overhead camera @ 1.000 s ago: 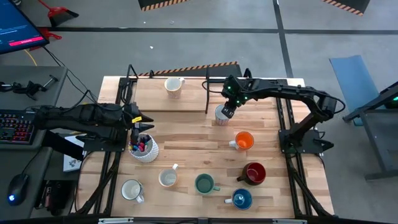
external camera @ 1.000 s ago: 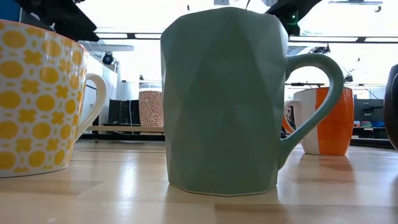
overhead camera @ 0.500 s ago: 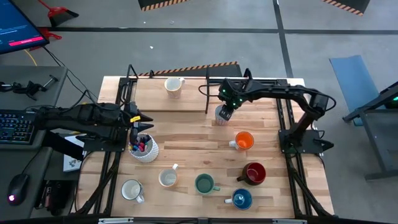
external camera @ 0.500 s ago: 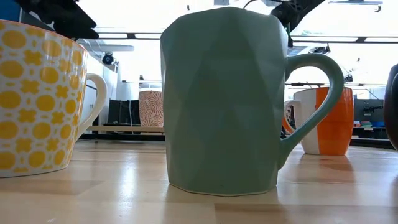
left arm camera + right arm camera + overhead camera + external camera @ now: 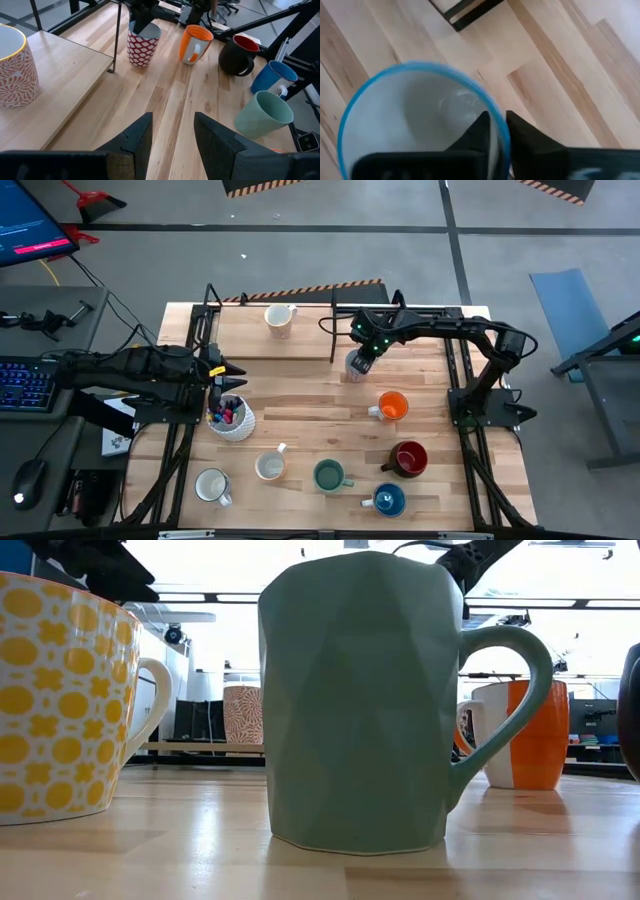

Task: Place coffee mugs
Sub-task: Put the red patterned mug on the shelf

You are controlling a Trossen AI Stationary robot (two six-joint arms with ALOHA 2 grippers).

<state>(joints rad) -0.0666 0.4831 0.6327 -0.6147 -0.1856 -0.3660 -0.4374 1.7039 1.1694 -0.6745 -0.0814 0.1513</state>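
Eight mugs (image 5: 392, 406) upright, scattered on table; red-patterned one (image 5: 142, 44) mid-table.

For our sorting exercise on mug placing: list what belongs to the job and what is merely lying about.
Job: red-patterned mug, gripped at its rim by the right gripper; orange mug; dark red mug; blue mug; green mug; cream mug; white mug; yellow-rimmed mug.
Lying about: pen holder with markers; keyboard; mouse; left gripper idle.
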